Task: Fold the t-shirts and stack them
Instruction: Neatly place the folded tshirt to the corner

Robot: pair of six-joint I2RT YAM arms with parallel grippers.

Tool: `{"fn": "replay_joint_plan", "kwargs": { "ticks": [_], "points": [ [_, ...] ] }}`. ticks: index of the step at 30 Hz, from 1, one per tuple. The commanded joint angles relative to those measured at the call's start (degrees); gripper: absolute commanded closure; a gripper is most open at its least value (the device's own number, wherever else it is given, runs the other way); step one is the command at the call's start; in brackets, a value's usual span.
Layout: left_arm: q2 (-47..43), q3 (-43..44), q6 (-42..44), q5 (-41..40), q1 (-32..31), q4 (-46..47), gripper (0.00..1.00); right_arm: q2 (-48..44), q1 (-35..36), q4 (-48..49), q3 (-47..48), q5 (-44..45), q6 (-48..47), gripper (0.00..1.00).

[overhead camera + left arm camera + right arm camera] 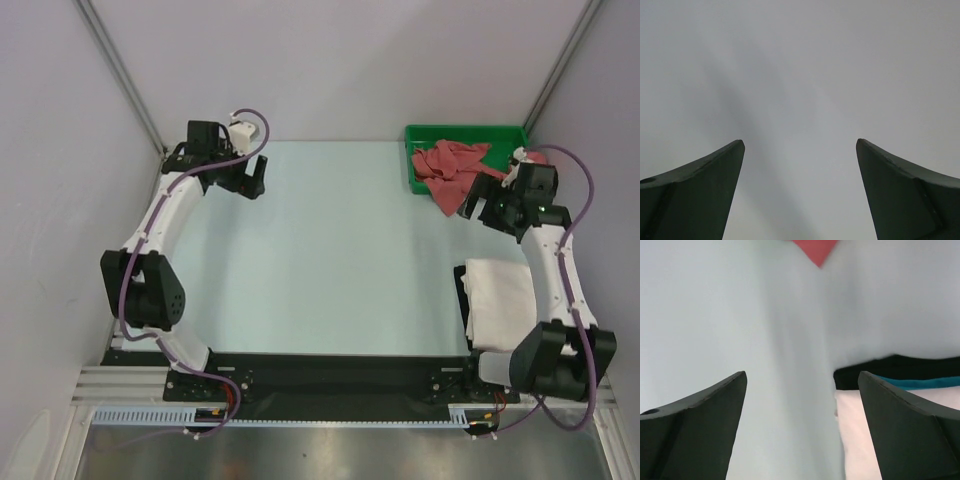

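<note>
A crumpled heap of dusty red t-shirts (pixel 452 166) lies in the green tray (pixel 465 132) at the back right and spills over its front edge. A corner of a red shirt (pixel 816 250) shows at the top of the right wrist view. A folded white t-shirt (pixel 501 299) lies at the right, beside the right arm. In the right wrist view it (pixel 860 440) looks pale, with a teal strip (pixel 912 383) at its far edge. My right gripper (pixel 472 207) (pixel 801 375) is open and empty just in front of the red heap. My left gripper (pixel 256 184) (pixel 800 142) is open and empty at the far left.
The green tray stands against the back wall at the right corner. A black t-shirt's edge (pixel 467 292) shows under the folded shirt. Pale walls close in the table on the left, back and right. The arms' bases sit on a black rail (pixel 330 372) at the near edge.
</note>
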Motion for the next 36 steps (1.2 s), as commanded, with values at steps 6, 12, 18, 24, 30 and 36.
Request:
{"fn": "replay_joint_plan", "kwargs": {
  "ticks": [6, 12, 18, 24, 30, 36],
  "points": [
    [-11.68, -6.07, 0.00, 1.20, 1.32, -1.66, 0.00, -11.75, -0.35, 0.80, 0.53, -3.91, -2.70, 0.00],
    [-17.65, -13.80, -2.91, 0.85, 2.02, -2.28, 0.00, -19.30, -0.43, 2.73, -3.96, 1.01, -2.00, 0.00],
    [-24.76, -20.04, -3.52, -1.61, 2.02, -2.28, 0.00, -26.33, -0.43, 7.56, -7.65, 1.98, -1.47, 0.00],
    [-30.66, -24.70, -2.91, -3.46, 2.02, -1.75, 0.00, -28.46, -0.43, 10.21, -10.47, 1.80, -0.42, 0.00],
    [-34.71, -26.99, -2.47, -4.60, 2.02, -2.01, 0.00, -29.51, -0.35, 10.03, -11.70, 0.57, 0.02, 0.00],
    [-36.64, -27.96, -2.56, -3.73, 2.02, -1.31, 0.00, -31.35, -0.35, 10.12, -13.19, 0.57, -0.42, 0.00]
  ]
}}
